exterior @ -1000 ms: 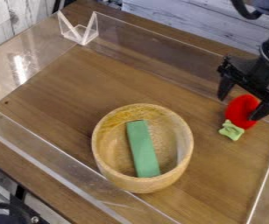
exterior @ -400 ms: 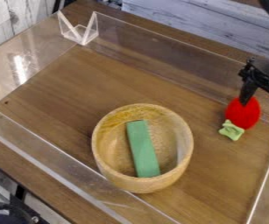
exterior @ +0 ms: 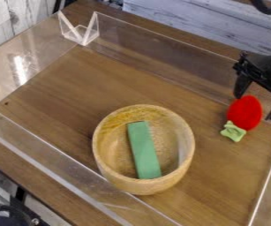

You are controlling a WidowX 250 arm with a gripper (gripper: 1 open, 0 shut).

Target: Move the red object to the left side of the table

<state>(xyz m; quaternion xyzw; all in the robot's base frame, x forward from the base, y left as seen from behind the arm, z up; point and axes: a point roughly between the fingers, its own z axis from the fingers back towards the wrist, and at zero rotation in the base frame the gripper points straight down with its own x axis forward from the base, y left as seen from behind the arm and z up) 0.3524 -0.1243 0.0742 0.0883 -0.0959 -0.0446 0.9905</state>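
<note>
Claw (exterior: pixel 262 86) partly cut off at worktop (exterior: pixel 79 88) right edge, fingers apart, hovering by 1 red object (exterior: pixel 244 112).

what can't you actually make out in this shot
- Gripper: the right frame edge cuts it off, so its far finger is only partly visible.
- Red object: too small to tell if the dark fingers touch it.
- Wooden bowl: its near wall hides part of the inside floor beside the green block.
</note>
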